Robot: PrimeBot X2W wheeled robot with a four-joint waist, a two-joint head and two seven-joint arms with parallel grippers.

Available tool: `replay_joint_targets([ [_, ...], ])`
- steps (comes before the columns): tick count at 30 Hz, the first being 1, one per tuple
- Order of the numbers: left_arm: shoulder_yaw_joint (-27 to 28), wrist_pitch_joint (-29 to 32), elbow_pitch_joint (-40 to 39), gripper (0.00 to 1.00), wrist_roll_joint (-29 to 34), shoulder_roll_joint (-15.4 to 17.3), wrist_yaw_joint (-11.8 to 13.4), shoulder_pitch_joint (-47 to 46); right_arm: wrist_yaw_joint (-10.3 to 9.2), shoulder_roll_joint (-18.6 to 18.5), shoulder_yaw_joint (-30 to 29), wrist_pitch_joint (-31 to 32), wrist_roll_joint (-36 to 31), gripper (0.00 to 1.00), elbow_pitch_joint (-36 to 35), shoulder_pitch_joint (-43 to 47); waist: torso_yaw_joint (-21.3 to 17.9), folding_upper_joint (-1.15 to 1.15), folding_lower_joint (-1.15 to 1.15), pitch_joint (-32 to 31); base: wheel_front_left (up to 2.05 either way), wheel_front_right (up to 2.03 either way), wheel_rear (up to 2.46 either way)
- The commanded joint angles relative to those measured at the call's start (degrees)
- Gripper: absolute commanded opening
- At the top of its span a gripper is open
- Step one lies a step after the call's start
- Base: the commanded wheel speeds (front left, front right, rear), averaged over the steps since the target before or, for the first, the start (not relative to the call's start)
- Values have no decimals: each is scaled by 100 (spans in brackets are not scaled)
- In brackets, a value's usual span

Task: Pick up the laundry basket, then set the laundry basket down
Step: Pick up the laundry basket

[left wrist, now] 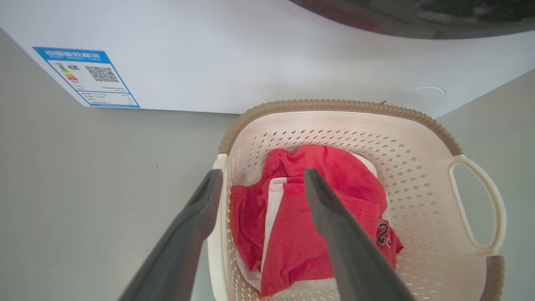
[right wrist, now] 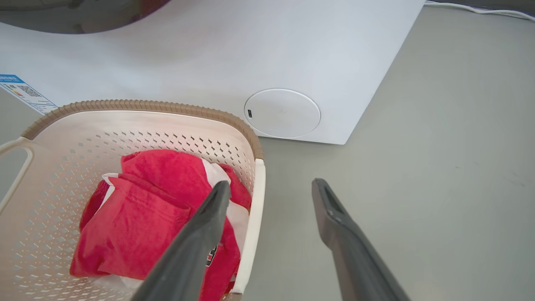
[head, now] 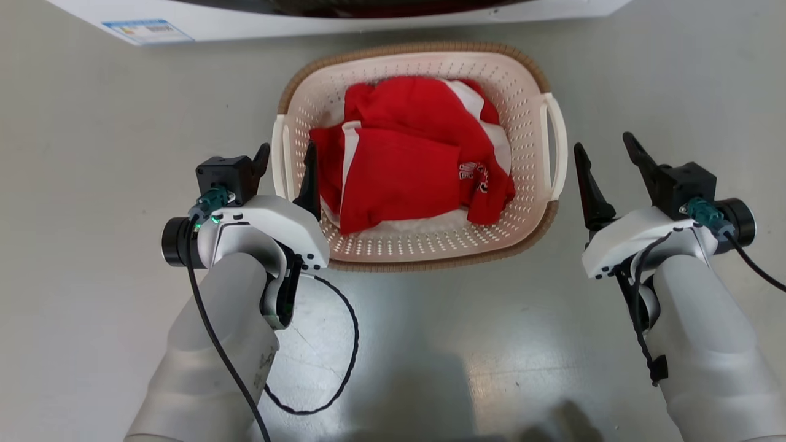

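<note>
The laundry basket (head: 517, 78), cream and perforated with a brown rim, stands on the grey floor with red and white clothes (head: 399, 172) inside. My left gripper (head: 287, 161) is open and straddles the basket's left white handle (head: 280, 153), one finger outside the wall and one over the inside. In the left wrist view the left gripper (left wrist: 262, 175) reaches over that edge of the basket (left wrist: 334, 104). My right gripper (head: 608, 158) is open just right of the right handle (head: 556, 147). In the right wrist view the right gripper (right wrist: 271, 186) frames that handle (right wrist: 256, 200) between its fingers.
A white washing machine (head: 368, 21) stands right behind the basket, with a blue label (left wrist: 85, 77) and a round cover (right wrist: 282, 113) on its front. Bare grey floor (head: 92, 153) lies on both sides. A black cable (head: 347, 344) loops from my left arm.
</note>
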Motion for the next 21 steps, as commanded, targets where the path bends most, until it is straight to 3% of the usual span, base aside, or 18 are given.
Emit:
replay_joint_targets([
  [1,132,-35,-20,100,66,101,40,-55,34,37,101,-62,-38,100,-110,63,-1,0,0,116,0,0,0],
  [21,320,-35,504,100,414,101,62,-523,34,70,164,-62,-130,100,78,-340,78,0,0,788,0,0,0],
])
